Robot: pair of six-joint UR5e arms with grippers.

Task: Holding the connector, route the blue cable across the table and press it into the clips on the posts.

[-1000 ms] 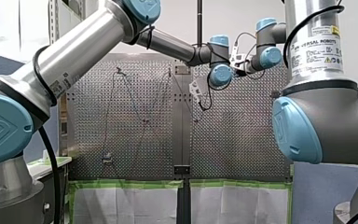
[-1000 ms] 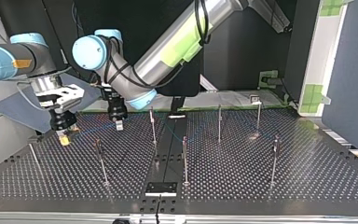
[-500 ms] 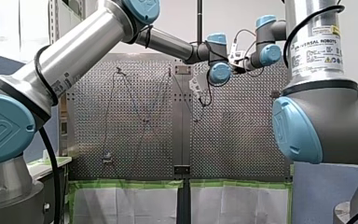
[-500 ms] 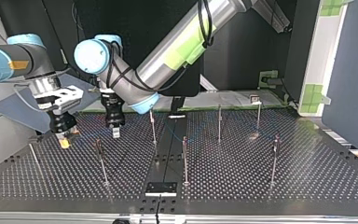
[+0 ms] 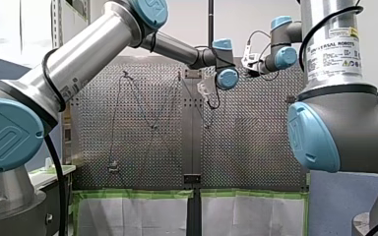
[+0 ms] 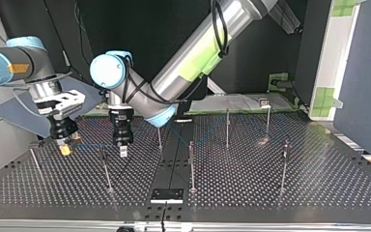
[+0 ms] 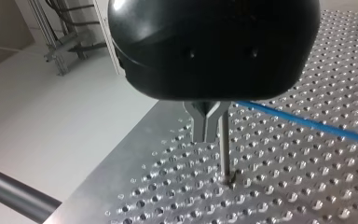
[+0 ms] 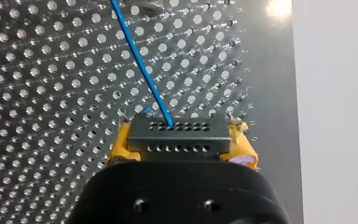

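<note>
In the right wrist view my right gripper (image 8: 179, 149) is shut on the black connector (image 8: 177, 137), which sits between its yellow pads (image 8: 121, 147). The blue cable (image 8: 142, 65) leaves the connector and runs ahead over the perforated table. In the top view my right gripper (image 6: 65, 147) hangs low at the left. My left gripper (image 6: 122, 151) hangs to its right, near a thin post (image 6: 105, 169). In the left wrist view its metal fingers (image 7: 200, 126) are shut on nothing, close beside a post (image 7: 224, 149). The blue cable (image 7: 307, 123) passes just behind them.
Several thin posts (image 6: 191, 164) stand across the perforated table (image 6: 251, 188), among them two further to the top view's right (image 6: 227, 126) (image 6: 284, 164). A black plate (image 6: 166, 195) lies at the near edge. In the front view both arms meet at the far end (image 5: 226, 73).
My left gripper has come down and nearer the top view's camera, and now hangs beside the post. My right gripper, with the connector in it, has barely shifted.
</note>
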